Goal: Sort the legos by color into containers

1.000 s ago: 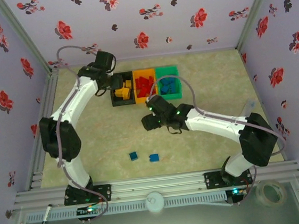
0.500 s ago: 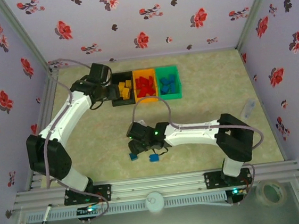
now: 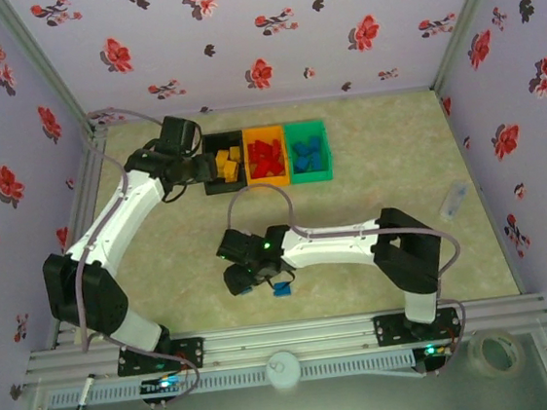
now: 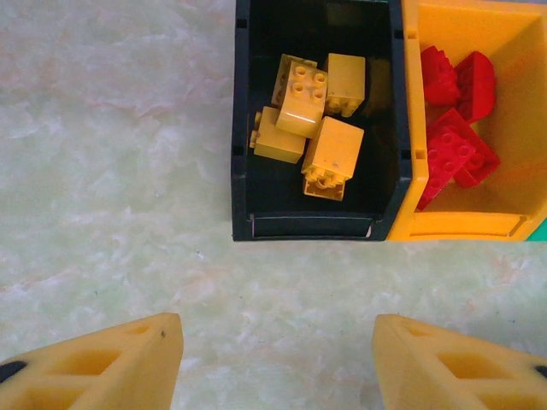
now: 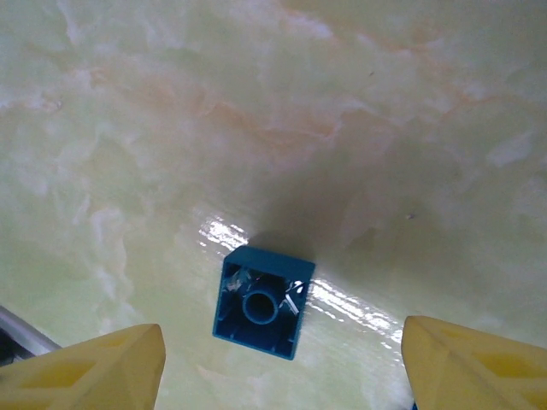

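Right gripper (image 5: 278,376): jaws spread, gripping nothing.
Small blue square plastic brick (image 5: 263,301): upside down on the table (image 5: 385,128), between the right jaws and touching neither.
Left gripper (image 4: 278,367): jaws apart, empty.
Black rectangular plastic bin (image 4: 240,128): ahead of the left jaws, with yellow plastic bricks (image 4: 312,120) inside.

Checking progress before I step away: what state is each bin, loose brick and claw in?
Black plastic bin: holds yellow bricks.
Orange plastic bin: holds red bricks.
Green plastic bin: holds blue bricks.
Small blue plastic brick: on table, underside up, ungripped.
Second blue brick: loose on table.
Left claw: open, empty.
Right claw: open, poised over that upturned brick.
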Motion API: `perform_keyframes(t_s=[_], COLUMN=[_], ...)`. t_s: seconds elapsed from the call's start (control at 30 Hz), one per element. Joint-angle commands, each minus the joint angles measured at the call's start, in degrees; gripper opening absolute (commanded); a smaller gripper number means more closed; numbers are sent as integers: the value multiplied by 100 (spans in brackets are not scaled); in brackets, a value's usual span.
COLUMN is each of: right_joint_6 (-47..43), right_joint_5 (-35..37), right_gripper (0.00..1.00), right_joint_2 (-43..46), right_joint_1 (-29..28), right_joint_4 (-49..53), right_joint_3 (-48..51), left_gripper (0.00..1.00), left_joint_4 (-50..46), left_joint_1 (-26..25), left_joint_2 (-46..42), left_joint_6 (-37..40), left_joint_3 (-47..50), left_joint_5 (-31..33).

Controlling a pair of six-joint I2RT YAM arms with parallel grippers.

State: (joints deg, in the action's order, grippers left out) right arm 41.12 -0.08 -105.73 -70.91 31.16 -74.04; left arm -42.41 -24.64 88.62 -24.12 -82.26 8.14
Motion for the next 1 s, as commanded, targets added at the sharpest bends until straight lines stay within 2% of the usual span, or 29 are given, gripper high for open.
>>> perform_keyframes(t_s=[0.0,0.4,0.97], right_joint_6=[27,0,-6], right_joint_5=[-211,-98,60], right_gripper=[72,63,58], right_joint_2=[-162,-626,-1062], right_joint_1=[-66,-159,-170], right_joint_4=[281,744,1189], right_joint_3=[-244,-703,-1130], left_gripper=[61,61,60], left_joint_4=[5,-39,-83], left_joint_1=[-33,-41,-41], left_joint_2=[-217,-337,-354], left_joint_6=[-60,-67,-55], left_joint_3=[58,111,160], left_joint_5=[126,168,249])
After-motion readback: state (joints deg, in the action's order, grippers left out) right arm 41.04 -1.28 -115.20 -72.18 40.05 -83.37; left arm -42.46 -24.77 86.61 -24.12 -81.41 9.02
